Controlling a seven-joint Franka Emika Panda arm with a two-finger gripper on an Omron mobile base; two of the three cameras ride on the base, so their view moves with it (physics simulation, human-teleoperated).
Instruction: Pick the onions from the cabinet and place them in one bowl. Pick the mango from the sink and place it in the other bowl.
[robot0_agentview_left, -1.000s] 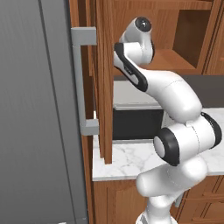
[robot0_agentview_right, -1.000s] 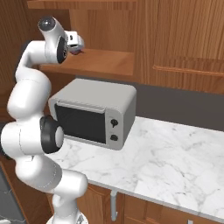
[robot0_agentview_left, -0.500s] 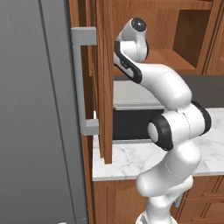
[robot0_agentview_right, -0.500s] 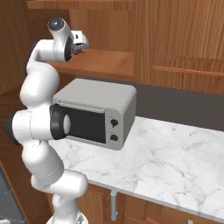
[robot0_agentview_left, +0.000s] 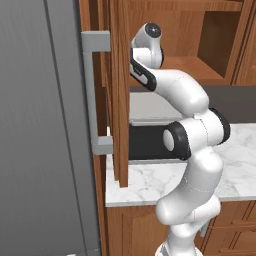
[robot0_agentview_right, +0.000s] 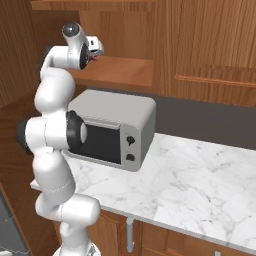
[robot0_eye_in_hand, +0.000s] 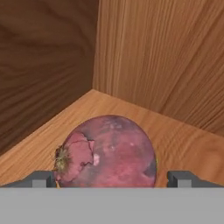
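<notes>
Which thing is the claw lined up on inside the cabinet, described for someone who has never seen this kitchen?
Start at the tall reddish-brown cabinet with the grey bar handle, above the grey microwave. On its wooden shelf, near the back corner, sits the reddish-purple onion, between the claw fingertips. It is a mottled round bulb with a rough root patch.

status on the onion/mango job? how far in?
Early. Done: the cabinet door stands open and the arm reaches onto its shelf. In hand: the gripper has a fingertip on each side of the reddish-purple onion, which sits on the shelf in a back corner; whether it is gripped yet is unclear. Left: bowl this onion, then the second onion and the mango.
</notes>
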